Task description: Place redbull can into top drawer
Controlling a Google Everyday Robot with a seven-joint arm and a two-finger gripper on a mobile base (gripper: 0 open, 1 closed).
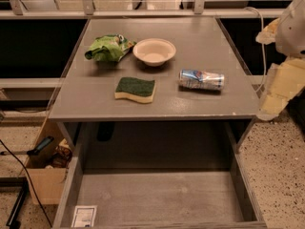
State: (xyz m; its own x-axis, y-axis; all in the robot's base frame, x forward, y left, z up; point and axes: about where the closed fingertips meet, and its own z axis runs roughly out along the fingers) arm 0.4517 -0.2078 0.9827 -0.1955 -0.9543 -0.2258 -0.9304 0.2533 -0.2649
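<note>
Grey tabletop (pixel 200 42) holds slim silver-blue redbull can (pixel 201 79) lying sideways; hand (pixel 279 88) at right edge, grip unclear.

The redbull can (pixel 201 79) is glossy metal on the matt grey wooden tabletop (pixel 209 37). The top drawer (pixel 162 197) is the same dull wood, with a paper label (pixel 84 216). The green bag (pixel 107 47) is crinkled and shiny, the sponge (pixel 136 88) rough. The claw (pixel 276 92), pale and matt, hangs beside the tabletop's right edge.
</note>
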